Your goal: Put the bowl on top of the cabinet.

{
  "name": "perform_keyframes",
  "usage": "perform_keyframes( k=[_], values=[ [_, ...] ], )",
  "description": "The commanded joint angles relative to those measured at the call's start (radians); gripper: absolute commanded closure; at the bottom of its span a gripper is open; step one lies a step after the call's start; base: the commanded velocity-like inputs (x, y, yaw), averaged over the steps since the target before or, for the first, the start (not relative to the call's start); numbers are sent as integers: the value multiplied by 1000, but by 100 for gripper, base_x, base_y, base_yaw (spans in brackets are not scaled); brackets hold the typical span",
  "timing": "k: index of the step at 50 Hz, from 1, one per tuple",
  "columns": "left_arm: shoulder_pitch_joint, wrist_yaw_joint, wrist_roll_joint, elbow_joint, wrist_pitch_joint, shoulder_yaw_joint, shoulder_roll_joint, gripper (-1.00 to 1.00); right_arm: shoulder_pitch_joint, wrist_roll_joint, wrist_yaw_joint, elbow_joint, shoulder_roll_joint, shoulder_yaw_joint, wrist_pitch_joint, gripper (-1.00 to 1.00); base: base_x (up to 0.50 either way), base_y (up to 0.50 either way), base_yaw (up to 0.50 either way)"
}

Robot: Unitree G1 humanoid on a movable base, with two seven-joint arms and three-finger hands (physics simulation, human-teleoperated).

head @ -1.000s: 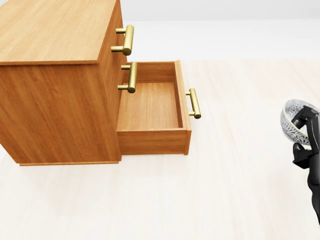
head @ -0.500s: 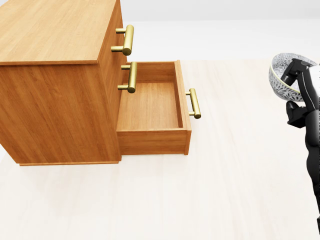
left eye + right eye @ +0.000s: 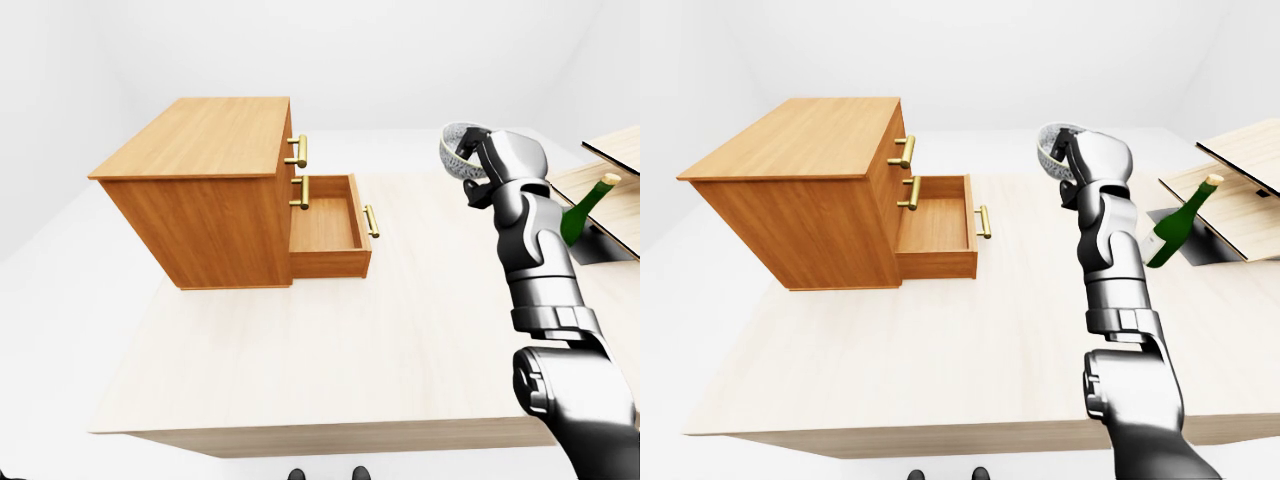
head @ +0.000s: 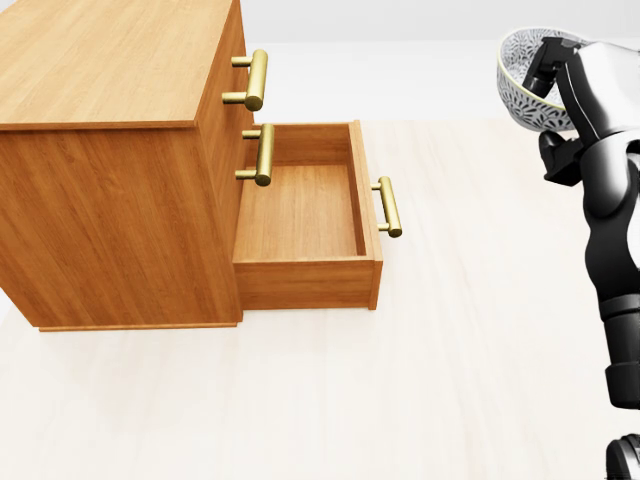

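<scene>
Right hand [image 4: 560, 75] raised at right of head view, fingers closed over the rim of the bowl [image 4: 522, 72], bowl held in the air, tilted, well apart from the cabinet [image 4: 110, 150]. Grip looks like a pinch on the rim only; how far the fingers wrap is hard to read, the hand hides that side. Left hand not in any view; its state cannot be told.

Risks, as judged from here:
- rim pinch on a tilted bowl: it could swing or slip out on the way across
- the open bottom drawer [image 4: 305, 215] juts out between hand and cabinet; a low path could clip its wall or handle [image 4: 389, 207], or the bowl could land in the drawer rather than on top
- the cabinet top is high and far to the left; a long reach may set the bowl down near the edge, where it could tip off

Containers: drawer open, nothing in it. Bowl shows nothing inside. Green bottle [image 3: 1175, 225] leans at right of table [image 3: 330, 350], away from the path
</scene>
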Motion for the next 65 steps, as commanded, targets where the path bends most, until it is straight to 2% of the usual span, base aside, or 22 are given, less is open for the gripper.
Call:
perform_keyframes(
  k=[1,28,65],
  values=[
    [4,1,-4,4,0,3,5,-98,-128,-40,5,48,20,22,0,100,0,0,0],
    [1,14,-30,8,0,15,19,-98,-336,-60,76,130,102,70,0,100,0,0,0],
    [6,13,-31,18,0,21,25,-98,-538,-84,73,272,246,130,0,100,0,0,0]
  ],
)
